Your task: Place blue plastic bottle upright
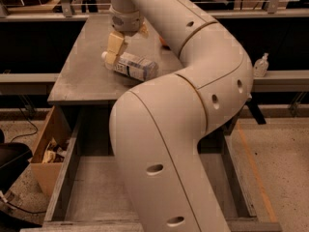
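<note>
The blue plastic bottle (134,66) lies on its side on the grey table (82,76), its white cap (104,56) pointing left and its pale label facing up. My gripper (119,51) hangs from above at the bottle's cap end. It is open, and one tan finger (115,45) reaches down next to the cap. The bottle rests on the table and is not held.
My large beige arm (193,81) fills the middle of the view and hides the table's right part. A sliver of the orange ball (163,44) shows behind it. A small clear pump bottle (260,65) stands at the right. A cardboard box (48,151) sits at the lower left, with an open drawer under the table.
</note>
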You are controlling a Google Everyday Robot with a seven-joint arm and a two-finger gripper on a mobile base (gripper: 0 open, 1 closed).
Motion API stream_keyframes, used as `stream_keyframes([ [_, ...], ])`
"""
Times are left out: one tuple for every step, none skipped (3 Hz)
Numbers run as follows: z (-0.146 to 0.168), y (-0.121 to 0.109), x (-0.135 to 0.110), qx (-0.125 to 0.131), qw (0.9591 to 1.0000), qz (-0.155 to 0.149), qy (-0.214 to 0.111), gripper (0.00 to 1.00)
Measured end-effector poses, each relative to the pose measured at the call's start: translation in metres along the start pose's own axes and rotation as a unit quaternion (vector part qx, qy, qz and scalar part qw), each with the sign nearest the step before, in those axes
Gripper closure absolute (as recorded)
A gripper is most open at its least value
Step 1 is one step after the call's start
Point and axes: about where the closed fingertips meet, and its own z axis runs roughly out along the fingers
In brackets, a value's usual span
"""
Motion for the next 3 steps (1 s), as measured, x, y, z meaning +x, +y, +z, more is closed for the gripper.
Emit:
stream_keyframes([
  [0.01,0.005,0.009,-0.014,0.9998,0.002,0.015,0.0],
  [0.018,0.007,0.019,-0.024,0.9993,0.008,0.027,0.0],
  [0.024,0.01,0.026,-0.036,0.9985,0.024,0.034,0.0],
])
